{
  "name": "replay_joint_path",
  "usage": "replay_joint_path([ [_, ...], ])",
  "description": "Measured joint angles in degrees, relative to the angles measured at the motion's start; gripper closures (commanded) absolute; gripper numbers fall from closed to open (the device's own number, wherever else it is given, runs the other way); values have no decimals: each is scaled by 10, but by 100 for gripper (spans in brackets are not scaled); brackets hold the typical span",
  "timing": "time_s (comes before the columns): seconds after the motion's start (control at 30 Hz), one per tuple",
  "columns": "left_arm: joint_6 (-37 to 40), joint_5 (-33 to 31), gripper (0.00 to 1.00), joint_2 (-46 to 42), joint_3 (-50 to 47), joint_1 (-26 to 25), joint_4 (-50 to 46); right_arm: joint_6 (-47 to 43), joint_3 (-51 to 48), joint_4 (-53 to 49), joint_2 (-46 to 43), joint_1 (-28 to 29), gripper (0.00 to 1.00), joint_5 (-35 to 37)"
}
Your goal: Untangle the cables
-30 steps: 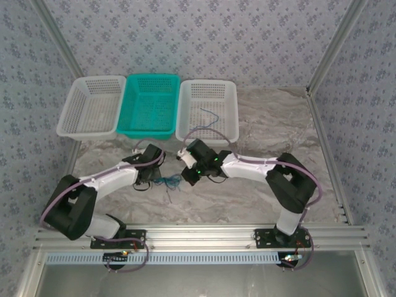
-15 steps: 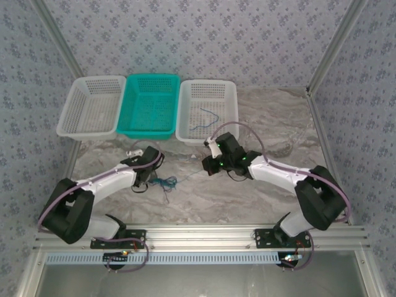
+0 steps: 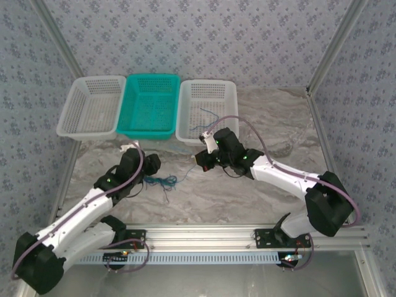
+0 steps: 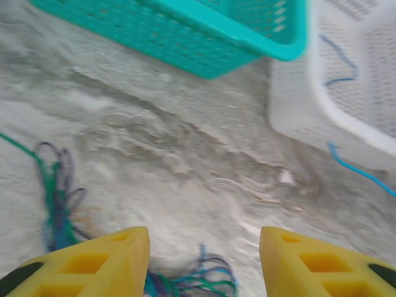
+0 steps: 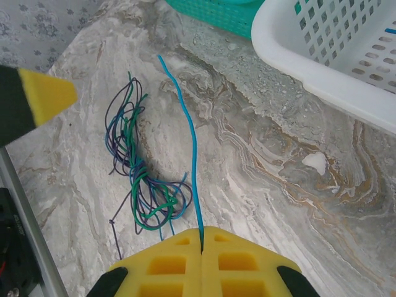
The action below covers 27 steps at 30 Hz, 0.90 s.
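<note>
Standing side by side along the far part of the surface (image 3: 278, 117): left white basket (image 3: 91, 105), teal basket (image 3: 148, 105), right white basket (image 3: 207, 110). Carrying one loose blue cable (image 3: 207, 114) inside the right white basket. Lying on the bare marble near the teal basket, just beside the left gripper (image 4: 204, 238): tangle (image 3: 162, 181) of blue, green and dark cables. Hanging released over it, fingers apart, nothing between them. Clenching the right gripper (image 5: 202, 238) on a second blue cable (image 5: 190, 142), running straight alongside the tangle. Leaving open surface right of the baskets, out to the frame rail (image 3: 328, 55).
</note>
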Motion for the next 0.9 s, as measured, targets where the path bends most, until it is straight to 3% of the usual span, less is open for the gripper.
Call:
replay_joint_path([
  [0.17,-14,35,53,43,-7,-38,19,5,2,0,-1,-1,100,0],
  [0.4,-43,52,41,196,2,-74,14,10,8,-5,-2,-2,100,0],
  [0.63,-64,16,55,295,66,-73,-39,20,9,-22,-25,-5,100,4],
  [0.9,-102,-16,59,308,68,-62,-43,24,10,-32,-124,-41,100,11],
])
